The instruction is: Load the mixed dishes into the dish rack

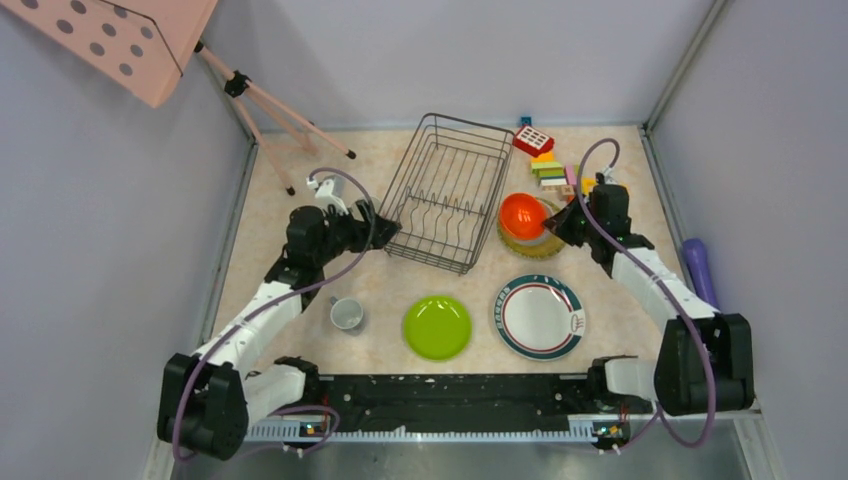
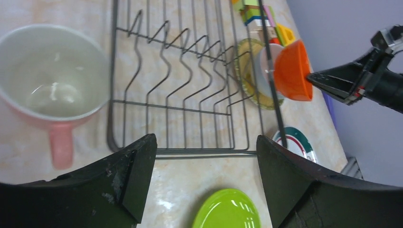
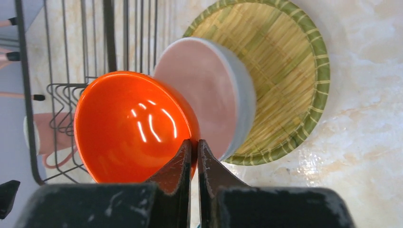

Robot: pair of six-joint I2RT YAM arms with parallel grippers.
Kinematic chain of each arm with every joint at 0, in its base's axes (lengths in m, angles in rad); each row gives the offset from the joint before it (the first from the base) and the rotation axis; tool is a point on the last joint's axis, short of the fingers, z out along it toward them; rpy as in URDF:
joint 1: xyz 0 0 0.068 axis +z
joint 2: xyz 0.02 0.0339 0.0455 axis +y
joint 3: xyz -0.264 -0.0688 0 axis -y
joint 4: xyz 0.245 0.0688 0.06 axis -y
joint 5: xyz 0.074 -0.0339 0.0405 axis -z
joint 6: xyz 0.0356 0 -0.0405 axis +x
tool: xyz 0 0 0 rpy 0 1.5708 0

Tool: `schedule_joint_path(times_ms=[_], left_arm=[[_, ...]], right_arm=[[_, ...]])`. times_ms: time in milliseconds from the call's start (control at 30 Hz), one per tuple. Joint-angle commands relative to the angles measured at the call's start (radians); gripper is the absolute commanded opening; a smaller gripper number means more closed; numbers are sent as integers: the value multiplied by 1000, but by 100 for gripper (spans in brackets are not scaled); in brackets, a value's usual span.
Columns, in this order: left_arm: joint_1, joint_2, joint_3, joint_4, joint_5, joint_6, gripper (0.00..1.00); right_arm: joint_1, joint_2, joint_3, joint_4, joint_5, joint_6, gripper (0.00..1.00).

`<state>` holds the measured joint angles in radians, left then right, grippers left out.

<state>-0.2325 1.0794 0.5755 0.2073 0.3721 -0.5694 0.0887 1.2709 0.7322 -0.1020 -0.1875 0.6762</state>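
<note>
Dish rack [image 1: 445, 190] sits mid-table towards the back, with the tripod stand [image 1: 280, 120] off behind it to the left. Just right of the rack lies the woven mat [image 1: 535, 248], a white bowl [image 3: 209, 104] on it. The orange bowl [image 1: 522, 215] is up over both, pinched at its rim by the right gripper [image 3: 194, 146] (whether it touches the white one, can't tell). Toy blocks [image 1: 550, 168] stand behind the mat. In front of the rack lies the smaller plate [image 1: 437, 327], with the larger plate [image 1: 539, 317] just to its right and a cup [image 1: 347, 314] to its left.
</note>
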Motion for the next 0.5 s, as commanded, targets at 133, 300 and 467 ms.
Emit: schedule_joint_path(times_ms=[133, 300, 467], left_arm=[[-56, -43, 116, -30, 47, -70, 82], [-96, -24, 134, 37, 140, -195, 87], [-163, 11, 164, 156, 181, -295, 99]], right_arm=[[-4, -172, 40, 78, -94, -13, 0], [-4, -209, 13, 212, -267, 0, 0], [-4, -200, -22, 361, -436, 46, 0]])
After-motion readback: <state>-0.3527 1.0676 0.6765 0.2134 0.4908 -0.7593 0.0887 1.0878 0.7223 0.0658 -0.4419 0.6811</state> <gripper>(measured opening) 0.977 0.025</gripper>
